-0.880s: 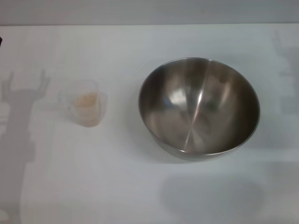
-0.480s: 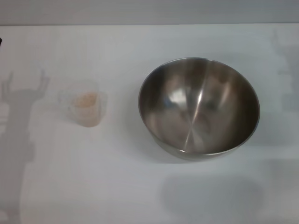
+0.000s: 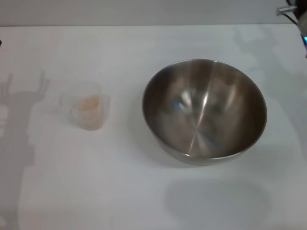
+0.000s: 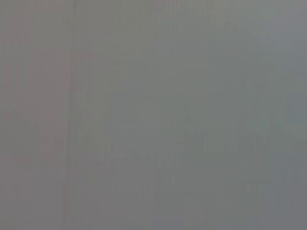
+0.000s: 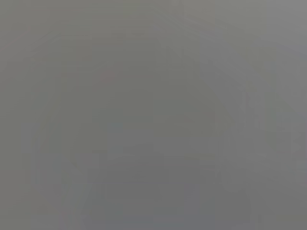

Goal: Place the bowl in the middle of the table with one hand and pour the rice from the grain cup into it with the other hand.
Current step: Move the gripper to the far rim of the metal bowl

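White and plain, the surface [image 3: 120,191] fills nearly the whole head view, with a grey wall band running along its far edge. Faint grey shadows lie on it: a soft oval patch near the front edge below the bowl, and a tall fork-topped shape along the left edge.

Nearest the front edge, right of centre, sits the stainless-steel mixing bowl [image 3: 204,111], upright, its brushed inside shiny and bare, its rim round and wide. It rests flat on the surface with nothing touching it.

Well apart from it, toward the left edge and at about the same depth, stands the grain cup [image 3: 88,111], a small clear plastic measuring cup with a little handle turned toward the left edge. It is upright, and the rice [image 3: 88,103] shows as a pale beige heap inside it. Nothing holds the cup.

At the far right corner a small piece of the right arm [image 3: 293,13] pokes into view, dark with a blue glow at the very edge; its hand is open. No left hand shows in the head view. Both wrist views give only flat grey, with nothing to make out.
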Available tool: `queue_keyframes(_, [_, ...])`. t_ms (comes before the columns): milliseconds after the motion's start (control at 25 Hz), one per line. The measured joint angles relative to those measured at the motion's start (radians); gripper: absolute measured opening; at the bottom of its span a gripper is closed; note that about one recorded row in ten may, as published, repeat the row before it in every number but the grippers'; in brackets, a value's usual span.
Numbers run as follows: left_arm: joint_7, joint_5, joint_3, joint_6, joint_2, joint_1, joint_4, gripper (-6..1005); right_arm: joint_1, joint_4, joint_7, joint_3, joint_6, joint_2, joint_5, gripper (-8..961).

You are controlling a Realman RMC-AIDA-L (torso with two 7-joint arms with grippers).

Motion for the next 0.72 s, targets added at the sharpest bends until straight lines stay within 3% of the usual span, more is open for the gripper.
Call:
queue_keyframes(400, [0.000, -0.001, -0.004, -0.005, 0.000, 0.002, 0.000, 852, 0.021, -0.423, 0.087, -0.013, 0.815, -0.002, -0.043, 731])
queue_keyframes(440, [0.000, -0.002, -0.005, -0.005, 0.000, 0.003, 0.000, 852, 0.041, -0.486, 0.084, -0.014, 0.951, -0.003, -0.042, 730])
queue_keyframes(480, [0.000, -0.002, -0.005, -0.005, 0.000, 0.003, 0.000, 851, 0.041, -0.486, 0.084, -0.014, 0.951, -0.003, -0.042, 730])
queue_keyframes(600, [0.000, -0.002, -0.007, -0.004, 0.000, 0.006, -0.001, 851, 0.084, -0.562, 0.071, -0.009, 1.156, -0.005, -0.042, 730])
queue_keyframes(640, [0.000, -0.002, -0.007, -0.004, 0.000, 0.007, -0.001, 850, 0.124, -0.591, 0.047, -0.001, 1.295, -0.005, -0.033, 730])
queue_keyframes(720, [0.000, -0.002, -0.007, -0.004, 0.000, 0.010, -0.001, 850, 0.151, -0.600, 0.027, 0.007, 1.369, -0.005, -0.018, 731])
